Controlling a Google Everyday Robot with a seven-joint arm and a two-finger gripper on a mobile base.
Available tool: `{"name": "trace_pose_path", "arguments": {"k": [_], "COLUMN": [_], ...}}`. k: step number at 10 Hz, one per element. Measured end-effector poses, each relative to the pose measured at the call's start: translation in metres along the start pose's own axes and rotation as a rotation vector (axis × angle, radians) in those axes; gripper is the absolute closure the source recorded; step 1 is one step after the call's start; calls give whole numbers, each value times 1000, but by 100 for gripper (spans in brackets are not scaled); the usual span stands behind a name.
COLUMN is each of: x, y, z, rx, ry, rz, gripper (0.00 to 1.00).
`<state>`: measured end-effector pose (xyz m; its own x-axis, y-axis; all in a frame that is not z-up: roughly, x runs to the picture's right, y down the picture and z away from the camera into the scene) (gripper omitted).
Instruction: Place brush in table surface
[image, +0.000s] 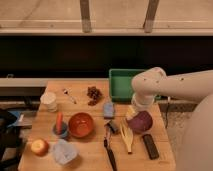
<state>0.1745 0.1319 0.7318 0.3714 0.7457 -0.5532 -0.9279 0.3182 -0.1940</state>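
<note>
The brush (109, 150) lies flat on the table surface (90, 160), a slim black handle pointing at the front edge, its darker head near the orange bowl (81, 124). My gripper (132, 113) hangs at the end of the white arm, over the left rim of a purple bowl (141, 122) and to the right of and behind the brush head. It is open, holds nothing, and is not touching the brush.
A green tray (120, 85) stands behind the gripper. A wooden fork (127, 138) and a black bar (150, 146) lie right of the brush. A blue block (108, 110), brown cluster (93, 94), white cup (48, 100), apple (39, 146) and clear cup (64, 151) lie to the left.
</note>
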Motion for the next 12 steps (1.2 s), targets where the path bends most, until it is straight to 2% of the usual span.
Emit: {"name": "trace_pose_path", "arguments": {"k": [2,4,5,6,7,12], "x": [6,-3,-6,-4,3,3], "y": [38,79,96,113,126,130], "z": [4,9,11,14,13,14], "rx": [12,11,-10,-48,-70,-78], "ry": [9,20,34,53,61,58], "rz": [-59,-116,-138,-158,-192,-203], "gripper": [24,24,24,24,24,24]}}
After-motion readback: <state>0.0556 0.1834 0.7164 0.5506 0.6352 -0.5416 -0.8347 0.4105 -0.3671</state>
